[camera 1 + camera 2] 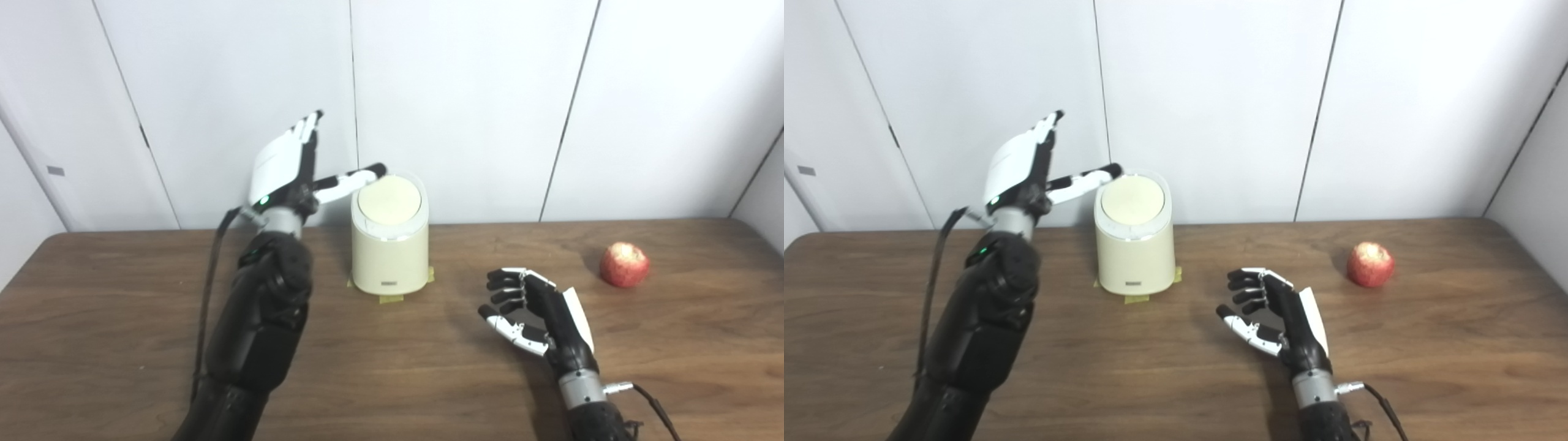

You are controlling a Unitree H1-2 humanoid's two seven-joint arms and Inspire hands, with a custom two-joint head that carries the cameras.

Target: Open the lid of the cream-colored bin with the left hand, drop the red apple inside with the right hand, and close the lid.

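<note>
My left hand [283, 166] is open and empty beside the bin [389, 245] near the surface's far edge, thumb tip at the shut lid [389, 200], so I should press squarely; the apple [624, 264] waits far right.

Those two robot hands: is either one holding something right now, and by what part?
Nothing is held. The left hand is open, thumb tip at the bin lid's back-left edge. The right hand is partly closed above the table, away from the apple.
</note>
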